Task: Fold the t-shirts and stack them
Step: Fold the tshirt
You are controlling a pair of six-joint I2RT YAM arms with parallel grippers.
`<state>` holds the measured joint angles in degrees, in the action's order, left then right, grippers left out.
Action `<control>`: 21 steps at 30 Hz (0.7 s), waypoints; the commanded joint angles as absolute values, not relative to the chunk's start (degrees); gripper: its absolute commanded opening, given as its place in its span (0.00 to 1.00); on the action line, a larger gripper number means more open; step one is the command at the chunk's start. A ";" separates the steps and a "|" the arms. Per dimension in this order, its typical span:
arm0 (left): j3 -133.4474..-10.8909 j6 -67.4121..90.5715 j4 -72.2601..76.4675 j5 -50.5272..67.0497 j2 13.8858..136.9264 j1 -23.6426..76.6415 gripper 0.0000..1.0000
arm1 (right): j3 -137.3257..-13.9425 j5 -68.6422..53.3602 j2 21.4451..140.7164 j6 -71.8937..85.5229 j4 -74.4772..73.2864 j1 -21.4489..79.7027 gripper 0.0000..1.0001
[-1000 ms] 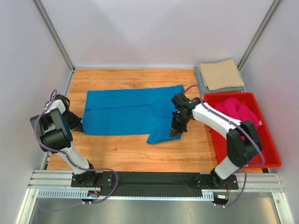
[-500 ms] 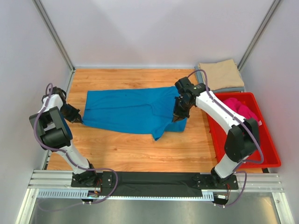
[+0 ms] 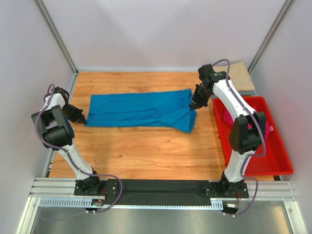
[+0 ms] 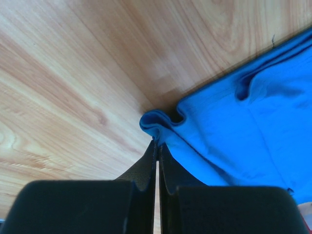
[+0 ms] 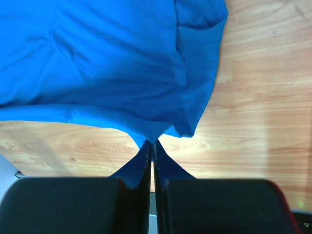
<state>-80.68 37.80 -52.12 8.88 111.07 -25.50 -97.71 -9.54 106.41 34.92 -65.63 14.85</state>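
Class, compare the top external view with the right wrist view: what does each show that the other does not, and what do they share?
Only the top external view shows the left tool at the blue t-shirt's left end, the red bin, and the tan t-shirt folded in the far right corner. Only the right wrist view shows, close up, the right tool shut on a gathered edge of the cloth. Both show the blue t-shirt lying on the wooden table.
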 commanded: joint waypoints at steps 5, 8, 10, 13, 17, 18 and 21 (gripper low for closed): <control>-82.09 39.37 -53.00 8.44 111.44 -24.43 0.00 | -103.71 -10.72 107.75 32.61 -69.08 11.87 0.00; -82.18 39.99 -52.47 9.31 111.97 -24.26 0.00 | -104.23 -13.09 108.89 31.64 -67.15 11.08 0.00; -83.40 40.08 -52.82 9.84 112.76 -24.08 0.00 | -105.02 -13.18 109.68 30.33 -66.97 11.07 0.00; -84.99 40.08 -52.82 9.58 113.64 -23.12 0.00 | -106.08 -13.71 111.00 29.79 -65.92 10.81 0.00; -86.22 41.22 -52.82 10.37 114.87 -22.50 0.00 | -109.24 -14.51 114.25 29.53 -66.79 10.81 0.00; -87.44 41.13 -53.26 10.37 115.22 -22.41 0.00 | -110.38 -14.07 114.69 28.75 -68.10 10.90 0.00; -91.21 40.70 -56.68 8.36 116.72 -22.15 0.00 | -110.74 -11.17 115.31 27.60 -69.43 10.64 0.00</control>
<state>-86.63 39.81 -53.95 8.97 116.07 -22.50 -108.18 -12.75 115.07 29.89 -67.33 11.11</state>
